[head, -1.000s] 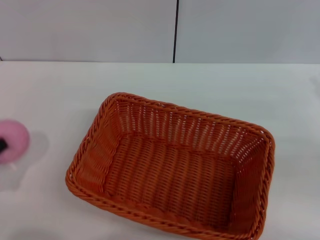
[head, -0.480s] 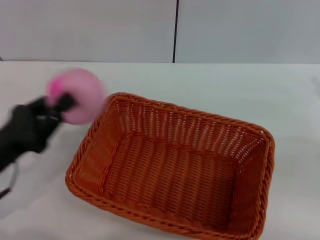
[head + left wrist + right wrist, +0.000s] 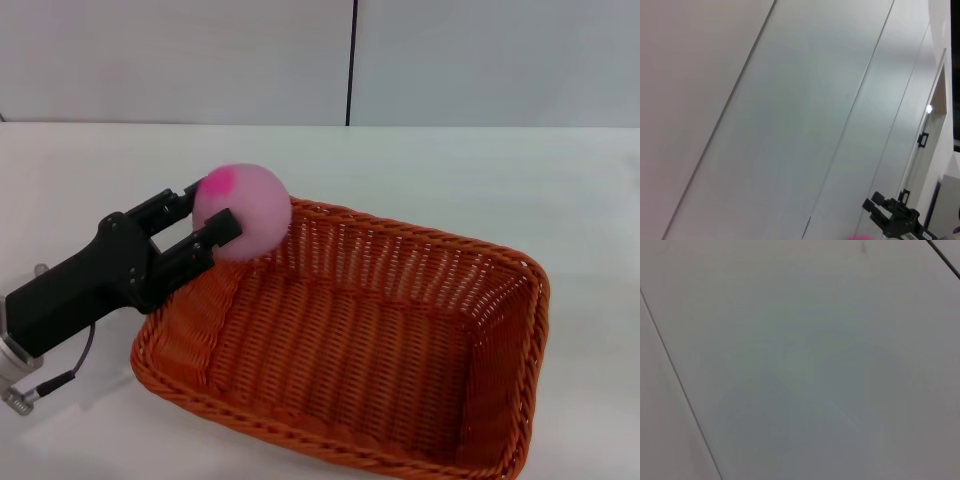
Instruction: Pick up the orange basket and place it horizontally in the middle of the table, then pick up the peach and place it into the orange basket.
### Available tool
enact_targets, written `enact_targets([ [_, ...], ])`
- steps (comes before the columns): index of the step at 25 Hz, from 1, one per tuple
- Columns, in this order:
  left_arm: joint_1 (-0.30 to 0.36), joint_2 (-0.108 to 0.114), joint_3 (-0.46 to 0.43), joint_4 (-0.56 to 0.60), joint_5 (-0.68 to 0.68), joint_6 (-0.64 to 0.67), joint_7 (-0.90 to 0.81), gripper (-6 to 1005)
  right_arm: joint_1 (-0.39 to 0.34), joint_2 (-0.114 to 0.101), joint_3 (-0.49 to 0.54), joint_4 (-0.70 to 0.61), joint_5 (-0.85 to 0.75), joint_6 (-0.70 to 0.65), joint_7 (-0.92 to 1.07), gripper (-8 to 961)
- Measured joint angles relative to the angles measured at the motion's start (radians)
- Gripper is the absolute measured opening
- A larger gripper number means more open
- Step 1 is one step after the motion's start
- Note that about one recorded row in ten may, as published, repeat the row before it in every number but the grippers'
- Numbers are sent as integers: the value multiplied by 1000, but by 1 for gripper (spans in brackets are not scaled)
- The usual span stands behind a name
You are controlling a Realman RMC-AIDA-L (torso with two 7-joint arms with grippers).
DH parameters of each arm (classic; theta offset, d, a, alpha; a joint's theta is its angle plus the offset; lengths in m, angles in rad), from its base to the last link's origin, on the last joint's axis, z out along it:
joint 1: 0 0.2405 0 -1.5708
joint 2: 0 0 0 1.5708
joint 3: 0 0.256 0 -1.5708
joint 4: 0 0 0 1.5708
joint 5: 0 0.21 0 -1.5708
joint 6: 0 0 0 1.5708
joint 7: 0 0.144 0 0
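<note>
White table (image 3: pixel 420 170) under a grey panelled wall, orange basket (image 3: pixel 345 340) set lengthwise near its middle
The peach (image 3: pixel 243 212) is held between the jaws of the left gripper (image 3: pixel 205 225), lifted just over the basket's far-left rim so it can be dropped inside; the right gripper is not seen

One orange basket (image 3: pixel 345 345), one peach (image 3: pixel 245 212), one hand (image 3: pixel 205 222), one table (image 3: pixel 450 175).

Lab — bare white table (image 3: pixel 450 170), panelled wall (image 3: pixel 200 60)

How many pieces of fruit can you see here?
1. The peach is gripped in the left claw, held above the left rim of the orange basket. The basket's inside shows no other fruit.
</note>
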Motion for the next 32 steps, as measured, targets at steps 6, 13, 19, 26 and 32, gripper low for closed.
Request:
enact_targets([
  [6,-6,1,-3,-1,-3,-7,0,556,3,-1,0,0,1,0,0,405],
  [13,-5,0,-6,-5,-74,-16,2,829,5,-1,21,0,3,-5,2,405],
  [19,46,-1,-35,-42,-240,-21,32,842,-1,0,48,0,3,-8,2,405],
  [26,153,-8,-308,-211,-382,-1,230,841,-10,11,132,10,3,-6,1,405],
  [32,189,-10,-493,-294,-388,32,274,842,-12,14,244,54,3,1,-17,405],
])
